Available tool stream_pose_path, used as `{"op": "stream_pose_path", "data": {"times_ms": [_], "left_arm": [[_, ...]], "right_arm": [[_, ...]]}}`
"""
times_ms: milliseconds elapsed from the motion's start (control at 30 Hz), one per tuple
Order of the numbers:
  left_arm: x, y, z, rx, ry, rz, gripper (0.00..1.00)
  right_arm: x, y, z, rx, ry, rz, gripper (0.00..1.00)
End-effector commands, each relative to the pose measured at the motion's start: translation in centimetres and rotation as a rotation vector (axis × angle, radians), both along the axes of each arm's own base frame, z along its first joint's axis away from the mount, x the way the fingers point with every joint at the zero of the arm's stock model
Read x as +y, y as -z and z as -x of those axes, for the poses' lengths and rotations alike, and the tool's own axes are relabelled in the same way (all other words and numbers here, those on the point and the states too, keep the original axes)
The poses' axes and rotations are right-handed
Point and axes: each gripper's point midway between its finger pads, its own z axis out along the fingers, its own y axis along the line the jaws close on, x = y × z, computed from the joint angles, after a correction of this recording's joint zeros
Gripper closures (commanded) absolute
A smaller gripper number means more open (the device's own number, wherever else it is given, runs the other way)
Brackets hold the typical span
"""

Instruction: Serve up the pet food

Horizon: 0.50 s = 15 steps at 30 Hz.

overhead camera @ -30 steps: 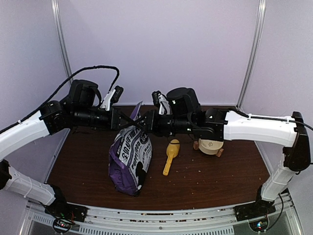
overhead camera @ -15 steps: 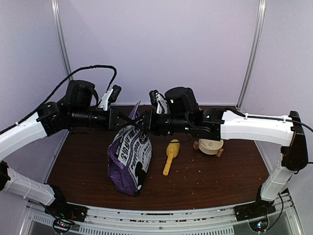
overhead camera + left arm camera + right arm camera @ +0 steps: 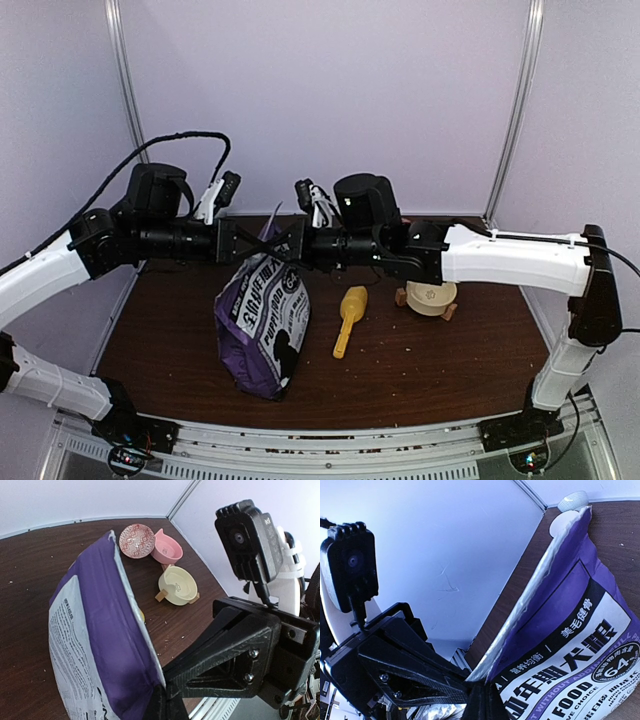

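A purple printed bag (image 3: 262,325) stands on the dark wooden table (image 3: 420,370), left of centre. My left gripper (image 3: 258,243) and right gripper (image 3: 288,245) meet tip to tip above it, each shut on the bag's top edge. The left wrist view has the bag (image 3: 100,645) pinched in my left gripper (image 3: 161,702), with the right gripper (image 3: 172,680) clamped on the same seam from the other side. In the right wrist view, the bag (image 3: 570,630) is held in my right gripper (image 3: 481,702). The pet food is hidden inside the bag.
A yellow scoop (image 3: 348,318) lies right of the bag. A cream bowl on a wooden stand (image 3: 432,297) sits farther right. A patterned bowl (image 3: 136,534) and a pink bowl (image 3: 167,552) lie beyond the cream bowl (image 3: 177,585). Small crumbs dot the table.
My right gripper has closed on the bag's top edge. Both arms have drifted a little to the left, and the top of the bag has gone with them.
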Motion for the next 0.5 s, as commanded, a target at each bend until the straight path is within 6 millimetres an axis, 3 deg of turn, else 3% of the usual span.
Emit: {"op": "stream_pose_path", "data": {"times_ms": [0,467], "left_arm": [[-1.5,-4.3,1.2,-0.116,0.088,0.128,1.0],[0.0,-6.0,1.0,-0.174,0.018,0.157,1.0]], "right_arm": [[1.6,0.3,1.7,-0.02,-0.09,0.003,1.0],[-0.4,3.1,0.3,-0.045,0.015,0.182,1.0]]}}
